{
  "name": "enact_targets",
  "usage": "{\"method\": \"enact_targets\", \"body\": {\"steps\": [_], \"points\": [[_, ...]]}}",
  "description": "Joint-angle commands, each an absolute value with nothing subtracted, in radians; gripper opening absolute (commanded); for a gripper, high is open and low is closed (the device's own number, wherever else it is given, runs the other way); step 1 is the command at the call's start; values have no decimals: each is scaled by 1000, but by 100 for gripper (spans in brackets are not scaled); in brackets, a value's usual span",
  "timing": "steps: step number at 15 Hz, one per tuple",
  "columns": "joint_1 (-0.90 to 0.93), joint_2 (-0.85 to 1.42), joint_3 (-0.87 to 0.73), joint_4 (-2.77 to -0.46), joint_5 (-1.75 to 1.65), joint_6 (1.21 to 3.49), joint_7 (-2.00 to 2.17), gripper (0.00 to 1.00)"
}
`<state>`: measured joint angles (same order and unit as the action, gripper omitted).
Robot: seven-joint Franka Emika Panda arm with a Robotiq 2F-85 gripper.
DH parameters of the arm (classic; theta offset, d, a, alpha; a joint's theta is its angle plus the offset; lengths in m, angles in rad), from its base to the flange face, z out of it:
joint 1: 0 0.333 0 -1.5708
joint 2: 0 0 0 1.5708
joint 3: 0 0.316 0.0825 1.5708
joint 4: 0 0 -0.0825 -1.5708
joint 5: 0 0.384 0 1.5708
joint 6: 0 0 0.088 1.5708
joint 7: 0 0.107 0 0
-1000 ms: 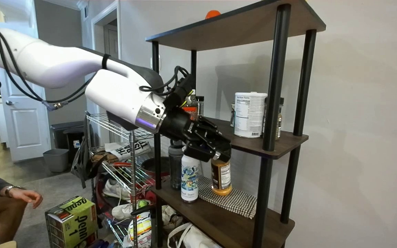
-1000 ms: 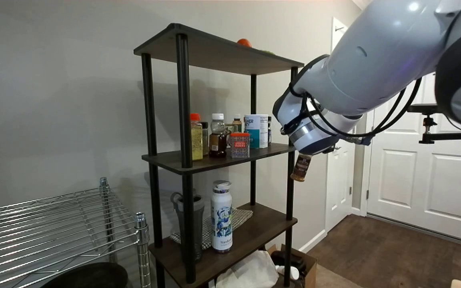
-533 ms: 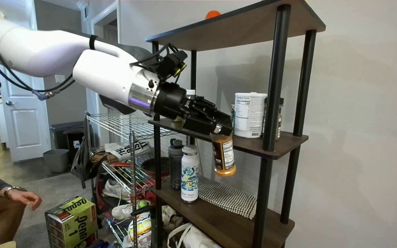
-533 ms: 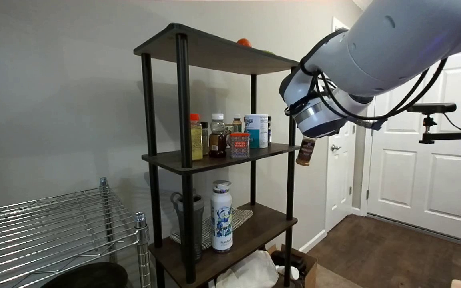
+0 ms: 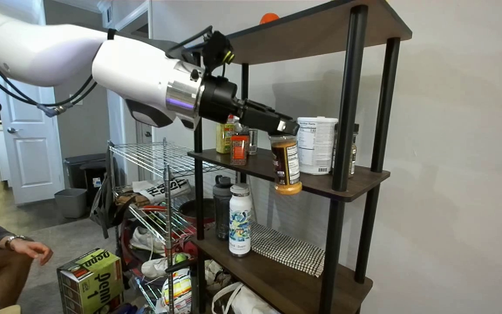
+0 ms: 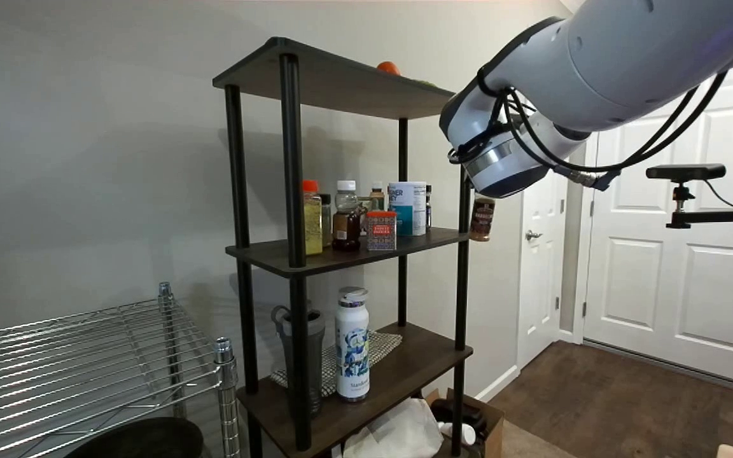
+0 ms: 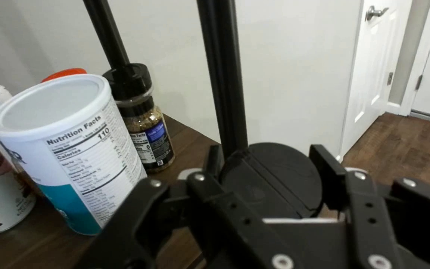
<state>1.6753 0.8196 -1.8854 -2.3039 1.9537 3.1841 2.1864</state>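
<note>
Spice jar (image 5: pixel 286 163) hangs near brown shelf (image 5: pixel 260 165), pale wall (image 5: pixel 456 152) behind.

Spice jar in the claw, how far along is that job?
Done: the claw has the spice jar gripped around its black lid. In hand: the jar hangs slightly tilted in the air, clear of the middle shelf. Left, probably: setting it down and letting go, since nothing supports it from below and the claw is closed on it. Where, I can't tell.
</note>
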Motion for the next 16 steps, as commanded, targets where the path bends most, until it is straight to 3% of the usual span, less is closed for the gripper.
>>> {"method": "enact_targets", "body": {"steps": [1,16], "points": [[1684,782,-1908,-2268,1862,3181,2169,36],[1477,744,-1723,-2100,1893,3126,2113,36]]}}
